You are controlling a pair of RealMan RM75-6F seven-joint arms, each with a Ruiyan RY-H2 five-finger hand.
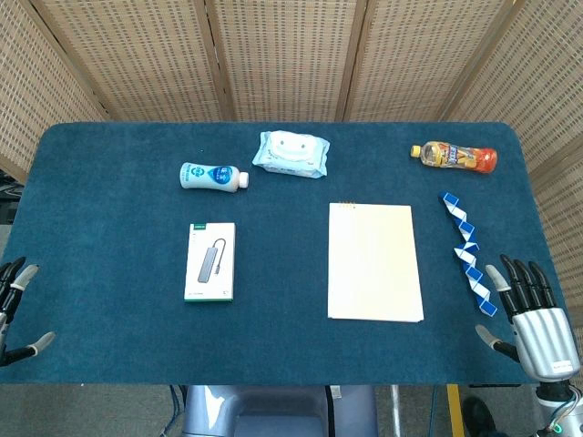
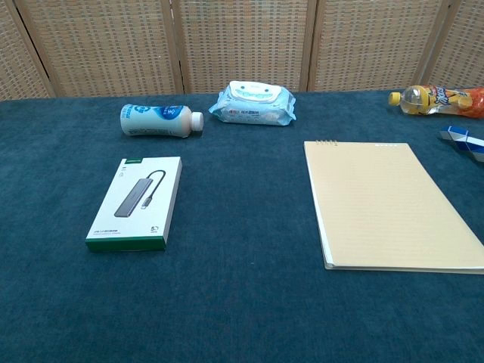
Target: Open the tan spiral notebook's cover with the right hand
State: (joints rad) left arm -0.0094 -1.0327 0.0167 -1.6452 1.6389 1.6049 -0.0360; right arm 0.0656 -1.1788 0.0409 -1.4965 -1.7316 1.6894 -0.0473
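The tan spiral notebook (image 1: 374,261) lies flat and closed right of the table's middle, its spiral along the far edge; it also fills the right side of the chest view as a notebook (image 2: 389,203). My right hand (image 1: 533,314) hovers at the front right corner, fingers spread, empty, well to the right of the notebook. My left hand (image 1: 14,305) shows only partly at the front left edge, fingers apart, holding nothing. Neither hand appears in the chest view.
A blue-and-white snake puzzle (image 1: 467,248) lies between the notebook and my right hand. An orange drink bottle (image 1: 454,157) lies at the far right, a wipes pack (image 1: 291,153) and a white bottle (image 1: 213,176) at the back, a boxed adapter (image 1: 210,261) left of centre.
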